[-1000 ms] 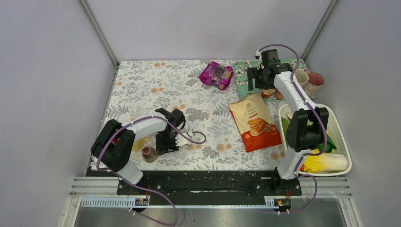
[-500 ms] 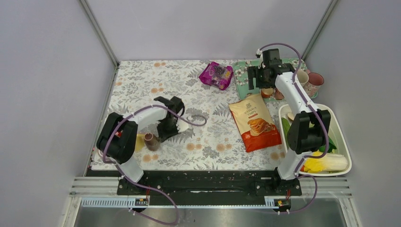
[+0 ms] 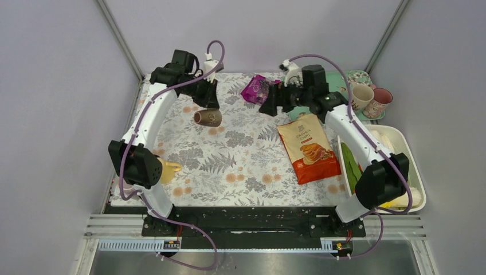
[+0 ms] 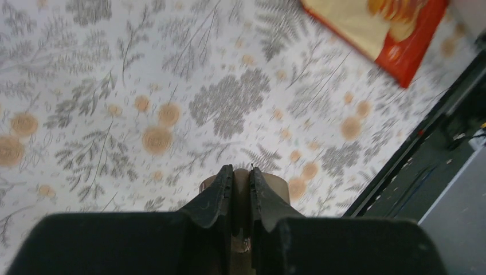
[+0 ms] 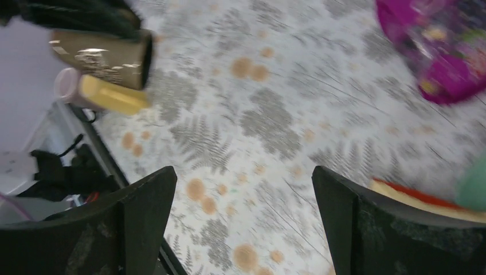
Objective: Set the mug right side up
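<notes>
We see the flowered bench (image 3: pixel 240 166) with both arms stretched toward its far side. The left arm (image 3: pixel 150 114) reaches up along the left edge to the far corner. The right arm (image 3: pixel 355 134) leans across to the far middle. A white tub (image 3: pixel 415 166) holding vegetables stands at the right edge. An orange chip bag (image 3: pixel 309 149) lies flat just left of the tub, and a purple packet (image 3: pixel 259 90) lies beyond it, close under the right arm's wrist.

The left jaws are clamped on the brown mug (image 3: pixel 208 117), pinching its handle between them. We see the mug held clear of the bench on its side, over the far left part of the cloth. The right jaws stand wide apart and hold nothing, pointed toward the mug. A yellow cup (image 3: pixel 167 171) sits on the bench near the left edge.
</notes>
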Available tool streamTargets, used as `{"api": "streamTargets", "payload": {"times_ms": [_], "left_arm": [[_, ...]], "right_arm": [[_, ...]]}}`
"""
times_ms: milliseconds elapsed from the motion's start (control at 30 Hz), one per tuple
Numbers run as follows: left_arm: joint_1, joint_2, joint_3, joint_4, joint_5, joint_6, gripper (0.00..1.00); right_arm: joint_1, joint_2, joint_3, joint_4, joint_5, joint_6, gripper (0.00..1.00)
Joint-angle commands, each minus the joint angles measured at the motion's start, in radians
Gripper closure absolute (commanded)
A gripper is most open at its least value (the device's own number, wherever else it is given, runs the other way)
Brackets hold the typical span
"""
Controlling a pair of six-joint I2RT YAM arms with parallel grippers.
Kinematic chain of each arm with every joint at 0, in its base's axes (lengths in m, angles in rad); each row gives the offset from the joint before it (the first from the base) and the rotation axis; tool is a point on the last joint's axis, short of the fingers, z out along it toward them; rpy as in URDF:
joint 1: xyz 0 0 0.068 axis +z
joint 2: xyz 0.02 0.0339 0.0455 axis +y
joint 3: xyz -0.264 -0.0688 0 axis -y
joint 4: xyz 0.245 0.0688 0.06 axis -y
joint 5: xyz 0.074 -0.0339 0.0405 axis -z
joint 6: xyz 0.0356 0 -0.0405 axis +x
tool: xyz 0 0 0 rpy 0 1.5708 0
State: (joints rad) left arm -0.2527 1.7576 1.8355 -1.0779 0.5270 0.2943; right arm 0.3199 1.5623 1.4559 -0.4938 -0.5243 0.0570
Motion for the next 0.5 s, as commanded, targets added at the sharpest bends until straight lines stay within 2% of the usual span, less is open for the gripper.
{"api": "streamTargets", "payload": {"times_ms": [0, 100, 233, 333, 467], "left_arm": [[-0.013, -0.046, 0.111, 0.137, 0.213, -0.204, 1.0], [-0.024, -0.073, 0.132, 0.201, 0.24, -0.261, 1.0], [-0.038, -0.066, 0.17, 0.216, 0.285, -0.313, 1.0], [-0.046, -0.066, 0.179, 0.225, 0.293, -0.322, 1.0], [-0.046, -0.057, 0.204, 0.227, 0.274, -0.314, 1.0]], "right_arm": [[0.113, -0.036, -0.049, 0.391, -0.262, 0.207, 0.01], [0.151, -0.006, -0.086, 0.683, -0.289, 0.403, 0.0], [0.18, 0.07, -0.081, 0.881, -0.305, 0.598, 0.01], [0.195, 0.124, -0.054, 0.923, -0.334, 0.671, 0.05], [0.203, 0.157, -0.033, 0.851, -0.334, 0.655, 0.08]]}}
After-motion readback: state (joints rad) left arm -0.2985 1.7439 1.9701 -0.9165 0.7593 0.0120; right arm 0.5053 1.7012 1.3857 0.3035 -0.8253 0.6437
